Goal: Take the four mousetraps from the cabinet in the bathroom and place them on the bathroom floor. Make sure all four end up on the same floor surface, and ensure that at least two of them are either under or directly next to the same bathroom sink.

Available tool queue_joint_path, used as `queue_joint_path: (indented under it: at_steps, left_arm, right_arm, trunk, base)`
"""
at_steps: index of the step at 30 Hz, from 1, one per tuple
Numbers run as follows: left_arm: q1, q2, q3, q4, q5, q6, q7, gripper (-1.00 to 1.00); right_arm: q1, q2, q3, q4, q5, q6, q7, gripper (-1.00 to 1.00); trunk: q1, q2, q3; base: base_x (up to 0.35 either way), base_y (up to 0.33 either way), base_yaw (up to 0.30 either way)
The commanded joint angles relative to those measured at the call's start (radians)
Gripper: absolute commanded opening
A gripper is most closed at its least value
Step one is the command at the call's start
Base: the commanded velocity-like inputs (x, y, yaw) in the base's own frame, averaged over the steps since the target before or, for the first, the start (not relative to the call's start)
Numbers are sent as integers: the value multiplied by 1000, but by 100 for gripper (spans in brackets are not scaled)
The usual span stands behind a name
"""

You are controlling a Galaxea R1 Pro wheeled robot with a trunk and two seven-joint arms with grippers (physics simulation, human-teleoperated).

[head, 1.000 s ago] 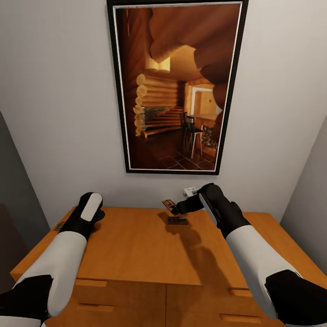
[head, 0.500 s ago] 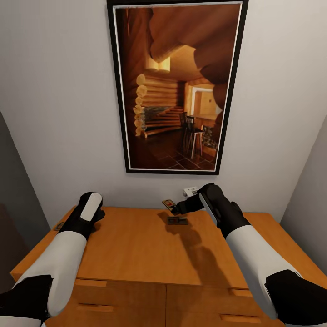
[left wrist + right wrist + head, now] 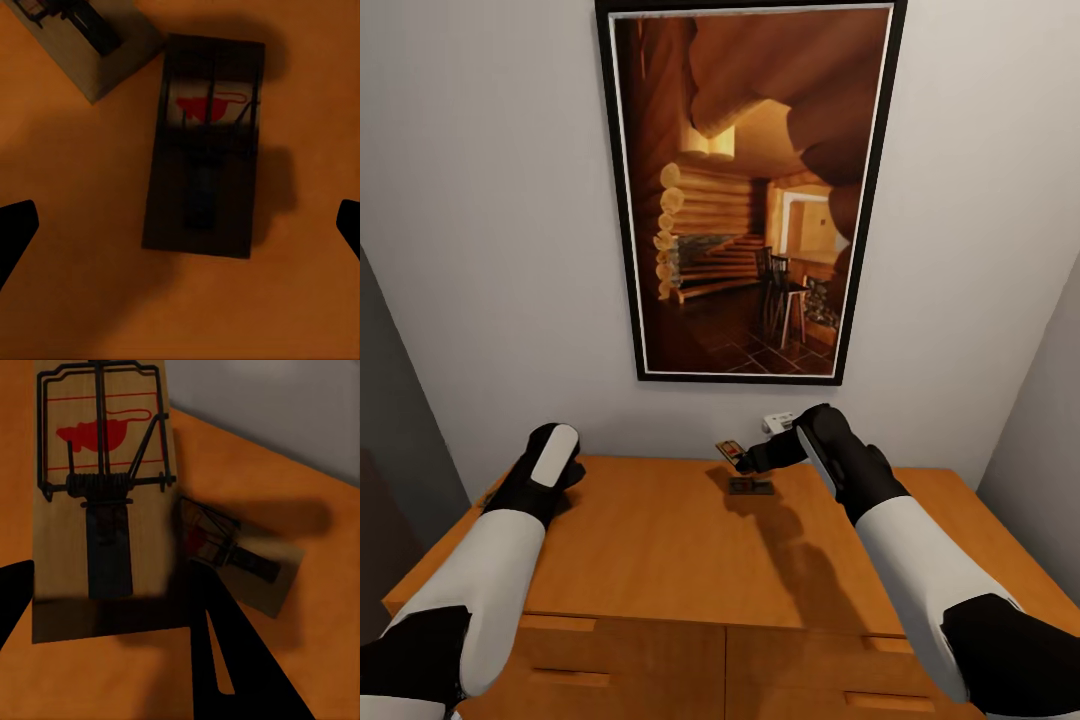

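While my right gripper [image 3: 745, 458] grips one mousetrap [image 3: 101, 502] above the cabinet [image 3: 660, 540], another trap [image 3: 750, 487] lies below; my left gripper [image 3: 180, 225] hangs open over a third [image 3: 204, 142]

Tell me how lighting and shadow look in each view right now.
Head view: evenly lit, right arm's shadow falls across the cabinet top. Left wrist view: dim, the mousetrap lies in heavy shade. Right wrist view: the held mousetrap is bright and sharp, with the one beyond partly shadowed.

pale wall [image 3: 480, 250] | framed log-cabin picture [image 3: 750, 190] | white part of my right wrist
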Motion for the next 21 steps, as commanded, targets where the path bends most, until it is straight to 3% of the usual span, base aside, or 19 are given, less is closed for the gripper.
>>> queue_joint_path:
  at_steps: [1,9,12,21]
  left_arm:
    - [-1,2,0,-2,7,5,7,100]
    - [0,25,0,-4,3,6,4,100]
    - [0,26,0,-4,3,6,4,100]
    - [-1,26,0,-5,3,6,4,100]
  right_arm:
    - [-1,1,1,-1,5,4,0,-100]
    - [-1,-31,1,-15,37,4,3,-100]
    - [-1,-34,0,-17,39,4,4,-100]
    - [-1,-82,-3,-55,29,4,9,-100]
  trunk:
    - [0,-1,-1]
    - [0,-1,-1]
    - [0,-1,-1]
    - [0,-1,-1]
  base:
    - [0,0,0]
    - [0,0,0]
    - [0,0,0]
    - [0,0,0]
